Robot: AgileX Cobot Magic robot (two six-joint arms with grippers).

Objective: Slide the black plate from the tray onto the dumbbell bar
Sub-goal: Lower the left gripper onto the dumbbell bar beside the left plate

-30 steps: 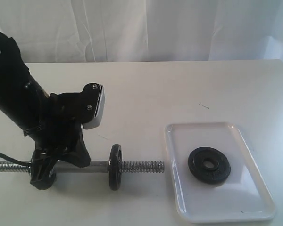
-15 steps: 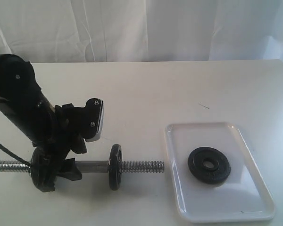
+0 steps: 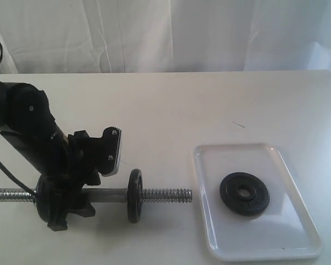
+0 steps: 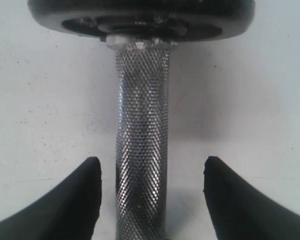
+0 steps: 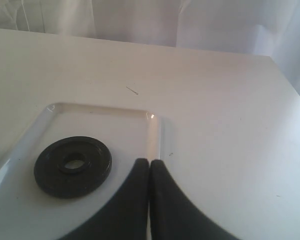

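The black plate (image 3: 244, 193) (image 5: 72, 166) lies flat in the white tray (image 3: 237, 148) (image 5: 155, 131) at the right. The dumbbell bar (image 3: 107, 194) lies on the table left of the tray, its threaded end pointing at it. One alike plate (image 3: 134, 196) stands on the bar, and another (image 3: 43, 200) sits near the far end. My left gripper (image 3: 70, 211) (image 4: 151, 161) is open, low over the knurled handle (image 4: 142, 150), one finger on each side without touching. My right gripper (image 5: 149, 163) is shut and empty, above the tray rim beside the plate; the exterior view does not show it.
A white curtain hangs behind the white table (image 3: 209, 105). The left arm (image 3: 27, 127) leans over the table's left part. A small dark mark (image 3: 238, 125) lies on the table behind the tray.
My left arm has lowered and folded down, bringing the open gripper closer around the bar's handle between the two mounted plates. Bar, plates and tray have not moved.
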